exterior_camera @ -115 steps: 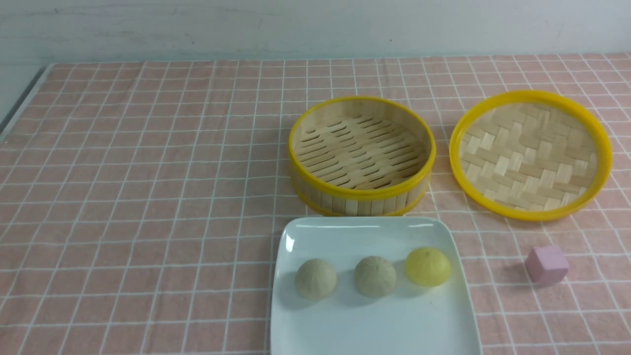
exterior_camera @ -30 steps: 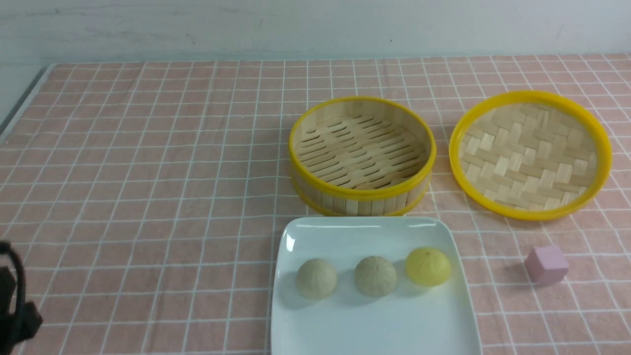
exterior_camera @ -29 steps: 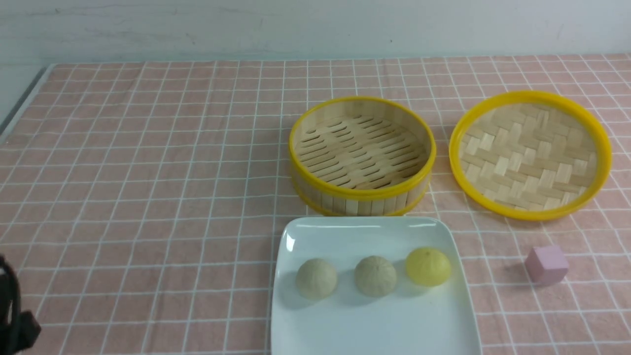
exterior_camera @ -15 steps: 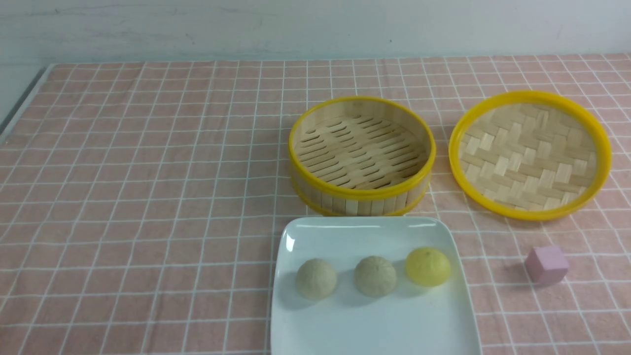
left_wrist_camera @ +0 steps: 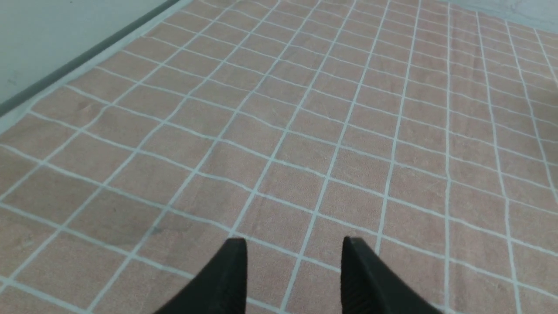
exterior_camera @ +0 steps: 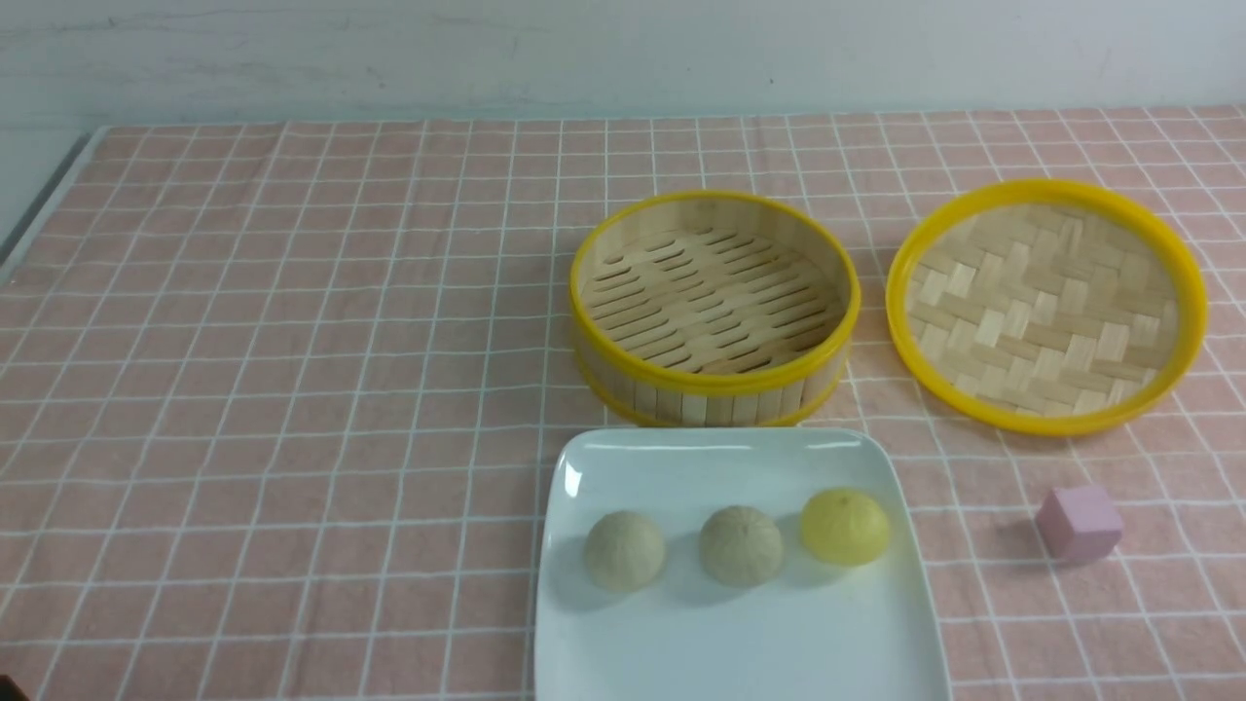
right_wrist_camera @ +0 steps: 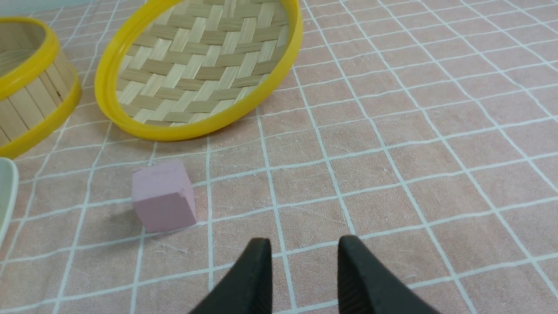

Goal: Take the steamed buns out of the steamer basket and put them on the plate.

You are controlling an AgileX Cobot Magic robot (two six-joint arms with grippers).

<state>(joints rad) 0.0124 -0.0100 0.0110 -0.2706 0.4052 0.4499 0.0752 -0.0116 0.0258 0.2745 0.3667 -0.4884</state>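
You see 2 beige-cream steamed buns (exterior_camera: 624,551) and 1 bright yellow bun (exterior_camera: 845,527) on a glossy white plate (exterior_camera: 720,643). The steamer basket (exterior_camera: 714,304) is pale slatted bamboo with yellow rims; its lid (exterior_camera: 1046,304) is woven bamboo, yellow-rimmed. Pink cloth (exterior_camera: 292,341) with white grid lines covers your tabletop, with 1 lilac-pink cube (exterior_camera: 1079,523).

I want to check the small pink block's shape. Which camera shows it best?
The right wrist view: the pink block sits close and large, with its faces clear. The front view shows it small, beside the plate. The left wrist view shows only cloth.
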